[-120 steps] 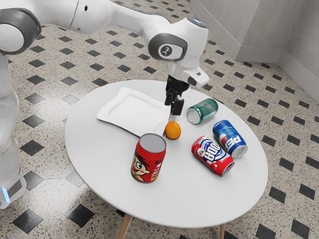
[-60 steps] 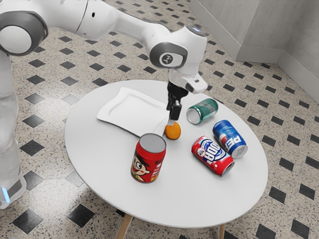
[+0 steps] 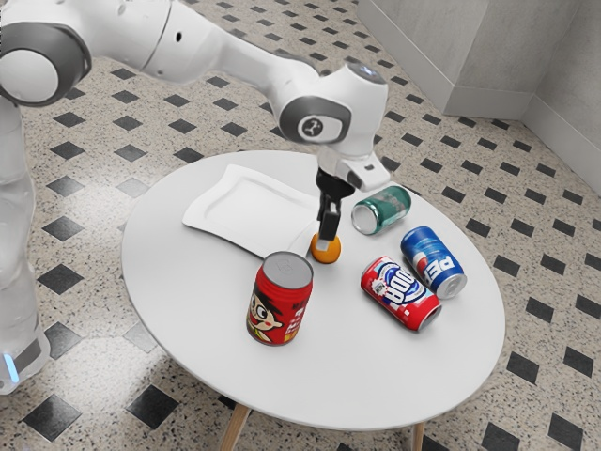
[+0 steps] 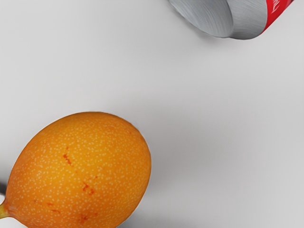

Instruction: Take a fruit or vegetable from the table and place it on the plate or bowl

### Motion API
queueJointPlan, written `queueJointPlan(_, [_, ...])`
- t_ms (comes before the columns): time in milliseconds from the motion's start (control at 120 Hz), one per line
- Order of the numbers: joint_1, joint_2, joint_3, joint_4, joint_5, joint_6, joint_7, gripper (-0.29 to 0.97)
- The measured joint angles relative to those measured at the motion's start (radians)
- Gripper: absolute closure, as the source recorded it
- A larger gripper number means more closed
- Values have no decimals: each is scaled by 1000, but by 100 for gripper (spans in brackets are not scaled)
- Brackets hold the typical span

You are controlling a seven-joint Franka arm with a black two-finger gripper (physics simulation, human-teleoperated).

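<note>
Bare tabletop [image 3: 188, 282] around the orange fruit [image 3: 326, 252], plate [image 3: 239, 209] and green can [image 3: 382, 209] close beside.

The glossy white robot arm of rounded shells [image 3: 216, 52] carries a dark grey disc-shaped joint cap [image 3: 316, 124] with a small pale mark at its centre. Just below that cap is the slim black gripper [image 3: 326, 239]. Well away from the cap are a larger grey joint band [image 3: 42, 47] and a small blue light [image 3: 7, 363].

Red can [image 3: 280, 299] upright; green can [image 3: 381, 209], blue can [image 3: 433, 261], red-white can [image 3: 401, 293] lying
</note>
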State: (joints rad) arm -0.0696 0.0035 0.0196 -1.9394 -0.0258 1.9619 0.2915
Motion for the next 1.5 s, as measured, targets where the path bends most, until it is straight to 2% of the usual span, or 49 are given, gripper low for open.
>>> queueJointPlan(275, [7, 16, 0, 9, 12, 8, 23, 0])
queueJointPlan(742, [158, 22, 0, 9, 11, 11, 50, 0])
queueJointPlan(992, [173, -17, -2, 6, 12, 11, 55, 0])
queueJointPlan(1058, [161, -92, -2, -15, 13, 10, 53, 0])
queueJointPlan(1183, [87, -301, -9, -125, 16, 5, 48, 0])
queueJointPlan(1250, [114, -413, -42, -176, 17, 5, 47, 0])
queueJointPlan(1342, [140, -502, -77, -222, 16, 5, 45, 0])
queueJointPlan(1383, [144, -478, -82, -221, 17, 7, 44, 0])
queueJointPlan(1500, [146, -239, -99, -90, 18, 29, 47, 0])
